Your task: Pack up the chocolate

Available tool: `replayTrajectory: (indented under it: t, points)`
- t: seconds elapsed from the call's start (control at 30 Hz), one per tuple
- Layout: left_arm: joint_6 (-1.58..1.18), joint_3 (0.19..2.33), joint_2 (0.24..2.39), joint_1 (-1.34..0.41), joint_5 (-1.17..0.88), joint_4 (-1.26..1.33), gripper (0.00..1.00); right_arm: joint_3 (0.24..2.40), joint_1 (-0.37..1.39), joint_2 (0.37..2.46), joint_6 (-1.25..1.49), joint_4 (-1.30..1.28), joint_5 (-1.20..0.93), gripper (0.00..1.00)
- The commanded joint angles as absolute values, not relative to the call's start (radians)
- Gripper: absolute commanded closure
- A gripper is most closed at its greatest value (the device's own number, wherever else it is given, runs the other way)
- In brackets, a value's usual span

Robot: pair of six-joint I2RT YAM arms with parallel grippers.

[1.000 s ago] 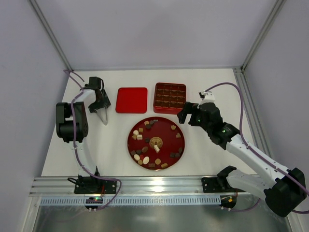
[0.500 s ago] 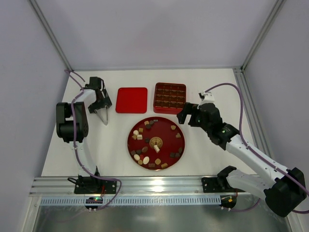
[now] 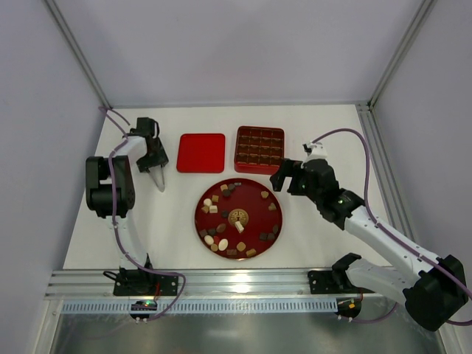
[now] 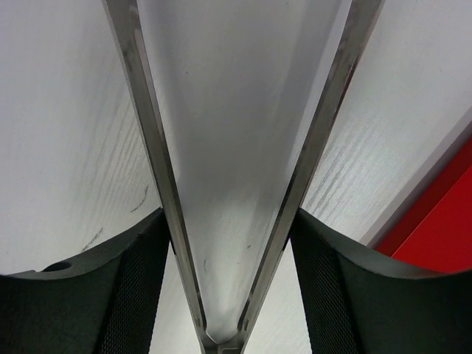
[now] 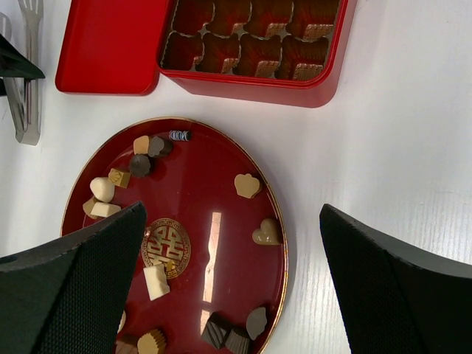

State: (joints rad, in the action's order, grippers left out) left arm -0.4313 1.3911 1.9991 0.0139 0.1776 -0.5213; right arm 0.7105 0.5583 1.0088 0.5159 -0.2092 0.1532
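Several small chocolates (image 3: 221, 228), dark brown, tan and cream-white, lie scattered on the round red plate (image 3: 251, 199). In the right wrist view two tan heart pieces (image 5: 247, 185) sit near the plate's right rim (image 5: 283, 243). My right gripper (image 3: 285, 175) is open and empty, hovering over the plate's upper right edge; its fingers (image 5: 74, 295) straddle the plate. My left gripper (image 3: 153, 158) is closing on metal tongs (image 3: 160, 179) at the left of the table. In the left wrist view the tongs (image 4: 228, 147) stand open in a V between the black fingers (image 4: 133, 295).
The square red box (image 3: 259, 147) with grid compartments stands behind the plate, with its flat red lid (image 3: 200, 153) to its left. Both show in the right wrist view, box (image 5: 251, 82) and lid (image 5: 110, 44). The lid's edge (image 4: 442, 228) is right of the tongs.
My right gripper has drifted very slightly left and down over the plate's edge. The left gripper and the tongs have barely moved.
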Motion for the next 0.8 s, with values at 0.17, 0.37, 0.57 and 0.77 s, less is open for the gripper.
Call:
replayTrajectory:
  t: [0.17, 0.37, 0.57, 0.77]
  points:
    - [-0.422, 1.450, 1.899, -0.028, 0.173, -0.667, 0.42, 0.715, 0.558, 1.035, 0.525, -0.155, 0.146, 0.00]
    - [-0.428, 1.476, 1.790, -0.043, 0.201, -0.758, 0.43, 0.733, 0.558, 1.058, 0.520, -0.152, 0.138, 0.00]
    - [-0.414, 1.473, 1.686, -0.052, 0.213, -0.822, 0.43, 0.742, 0.558, 1.060, 0.517, -0.143, 0.133, 0.00]
    - [-0.407, 1.473, 1.603, -0.057, 0.207, -0.871, 0.43, 0.753, 0.558, 1.066, 0.506, -0.144, 0.132, 0.00]
